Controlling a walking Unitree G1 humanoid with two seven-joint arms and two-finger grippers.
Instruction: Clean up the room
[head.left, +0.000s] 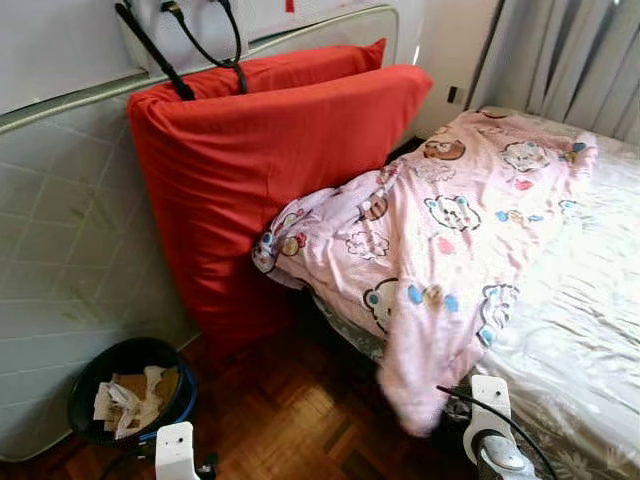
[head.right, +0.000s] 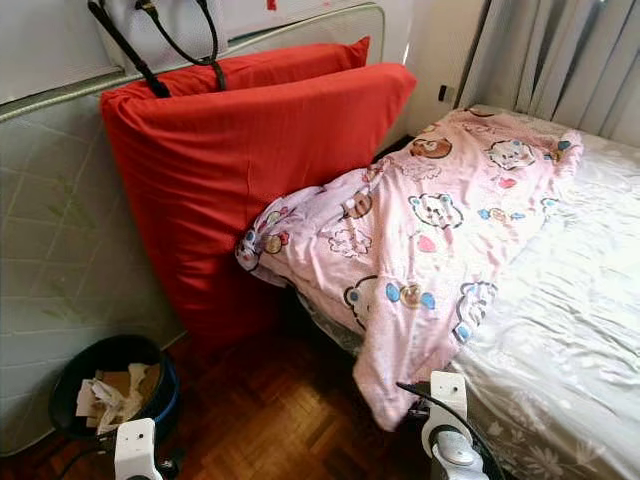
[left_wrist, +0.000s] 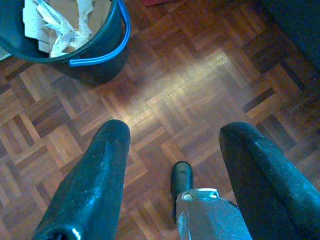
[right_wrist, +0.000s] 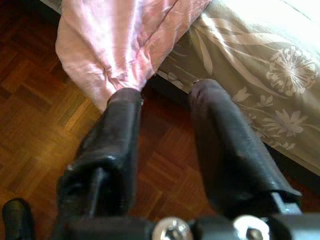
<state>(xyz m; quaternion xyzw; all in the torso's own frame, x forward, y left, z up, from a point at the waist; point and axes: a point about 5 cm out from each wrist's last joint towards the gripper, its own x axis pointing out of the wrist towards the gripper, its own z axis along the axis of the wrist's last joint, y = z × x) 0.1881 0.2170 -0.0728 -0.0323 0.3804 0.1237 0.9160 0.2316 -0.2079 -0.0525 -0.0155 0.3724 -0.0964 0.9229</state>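
Note:
A pink quilt (head.left: 450, 230) printed with cartoon bears lies crumpled across the bed (head.left: 590, 300), and one corner (right_wrist: 120, 45) hangs down toward the wooden floor. My right gripper (right_wrist: 165, 92) hangs open just below that corner, with nothing between its fingers. Two large red cushions (head.left: 260, 170) lean upright against a pale mattress (head.left: 70, 250) by the wall. Low over the parquet, my left gripper (left_wrist: 172, 132) is open and empty. Its arm (head.left: 175, 450) sits beside a dark bin (head.left: 130, 385).
The bin (left_wrist: 75, 35) with a blue handle holds crumpled paper and cardboard. Black straps (head.left: 190, 45) hang over the cushions from a white bag. Grey curtains (head.left: 570, 55) hang behind the bed. The floral bedsheet (right_wrist: 260, 60) drapes down the bed's side.

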